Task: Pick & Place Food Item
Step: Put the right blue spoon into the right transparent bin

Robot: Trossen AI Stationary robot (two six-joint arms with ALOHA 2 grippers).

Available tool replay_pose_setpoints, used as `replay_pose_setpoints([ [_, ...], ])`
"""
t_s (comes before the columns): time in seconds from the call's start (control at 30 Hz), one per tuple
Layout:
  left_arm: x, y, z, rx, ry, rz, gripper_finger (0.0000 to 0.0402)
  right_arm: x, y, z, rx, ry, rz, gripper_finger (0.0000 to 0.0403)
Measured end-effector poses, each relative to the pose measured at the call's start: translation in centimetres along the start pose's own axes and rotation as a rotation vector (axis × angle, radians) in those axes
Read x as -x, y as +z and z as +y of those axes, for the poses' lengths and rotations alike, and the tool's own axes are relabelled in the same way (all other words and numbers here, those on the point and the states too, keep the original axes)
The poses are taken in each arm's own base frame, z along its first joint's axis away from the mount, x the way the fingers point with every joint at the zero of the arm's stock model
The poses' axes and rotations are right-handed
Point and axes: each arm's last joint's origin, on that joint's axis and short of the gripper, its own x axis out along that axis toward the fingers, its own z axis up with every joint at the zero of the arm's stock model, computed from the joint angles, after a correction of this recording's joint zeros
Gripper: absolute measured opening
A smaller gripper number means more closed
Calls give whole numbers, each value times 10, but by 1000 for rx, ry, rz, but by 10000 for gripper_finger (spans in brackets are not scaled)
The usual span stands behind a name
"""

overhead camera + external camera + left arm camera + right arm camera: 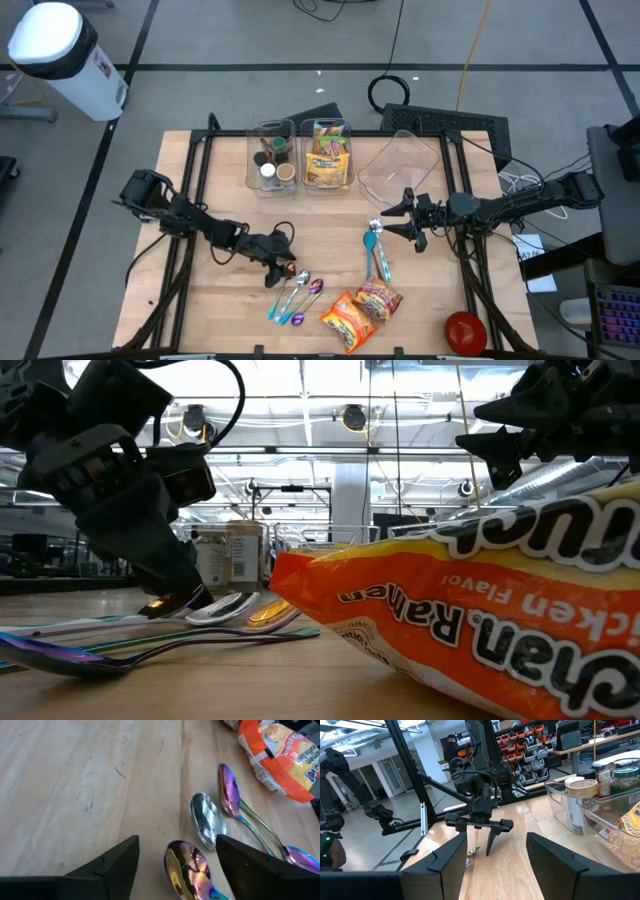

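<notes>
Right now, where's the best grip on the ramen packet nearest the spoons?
Probably the ramen packet by its crimped end seam, from straight above. It lies flat on the table, so the thin seam fits between fingers more easily than the puffed middle. Come from the side away from the spoons.

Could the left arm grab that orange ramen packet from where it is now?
Probably yes. The left gripper hangs open over the spoons, and the ramen packet lies just beyond them on the table with nothing on top of it. It would have to pass over the spoons first.
</notes>
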Motion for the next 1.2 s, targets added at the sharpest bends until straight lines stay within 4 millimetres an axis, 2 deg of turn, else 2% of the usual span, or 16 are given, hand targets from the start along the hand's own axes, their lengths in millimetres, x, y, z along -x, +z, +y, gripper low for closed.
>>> replay_pose_setpoints([
  [0.1,-1,-1,0,-6,3,9,229,0,0,0,0,0,0,196],
  [0.3,0,-2,1,-5,1,24,127,0,0,0,0,0,1,196],
  [0.47,0,-2,2,-2,0,43,59,0,0,0,0,-1,2,196],
  [0.6,0,2,6,45,-54,67,17,0,0,0,0,0,1,196],
  [0.7,5,12,10,77,-114,51,12,0,0,0,0,0,0,196],
  [0.77,9,21,10,63,-113,11,18,0,0,0,0,0,0,196],
  [0.9,26,53,2,-97,-139,-151,15,0,0,0,-2,0,0,196],
  [1.07,49,104,-6,-297,-75,-387,10,0,0,0,0,-8,-4,196],
  [1.2,55,146,-10,-430,9,-421,16,0,3,-2,-25,-71,-47,196],
])
